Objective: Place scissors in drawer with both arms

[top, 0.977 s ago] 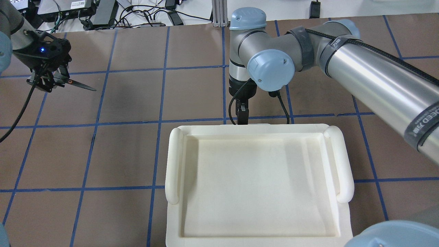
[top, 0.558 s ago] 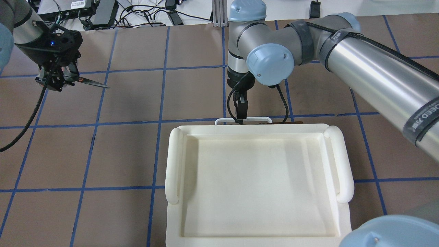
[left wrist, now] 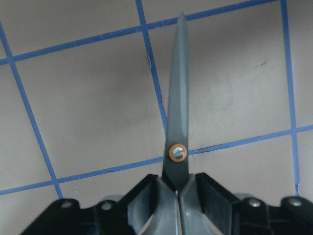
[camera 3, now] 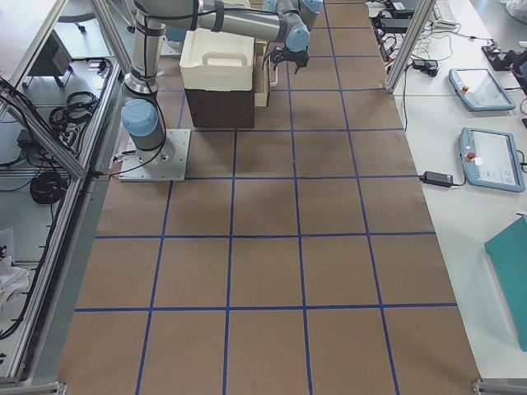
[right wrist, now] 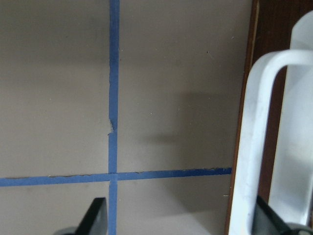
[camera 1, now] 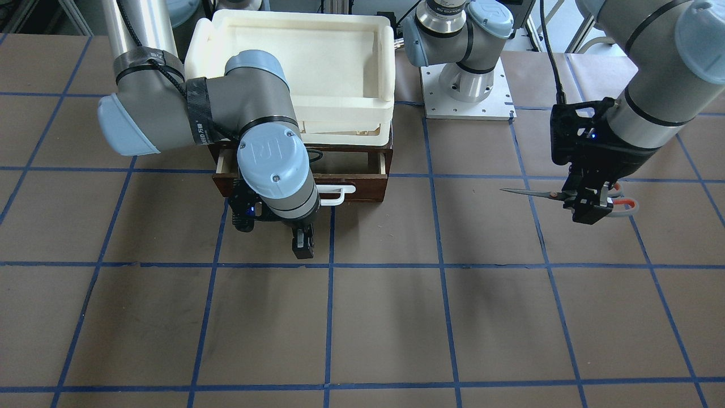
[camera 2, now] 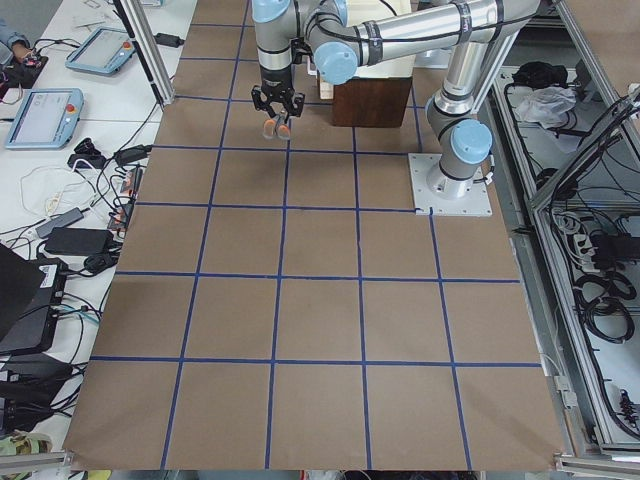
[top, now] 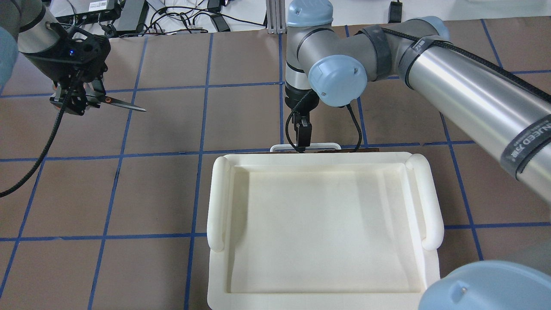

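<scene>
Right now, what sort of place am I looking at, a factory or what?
Most likely a robotics lab: a robot arm bolted to a table gridded with blue tape, a control tablet on a side bench, loose cables alongside.

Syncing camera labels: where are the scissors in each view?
Front-facing: scissors right of centre, in left claw.
Overhead: upper left.
Exterior left: top centre, tiny.
Exterior right: not visible.
Left wrist: centre, blades pointing up.
Right wrist: absent.
Landmark: cream tray, seen front-facing, overhead, exterior right.
</scene>
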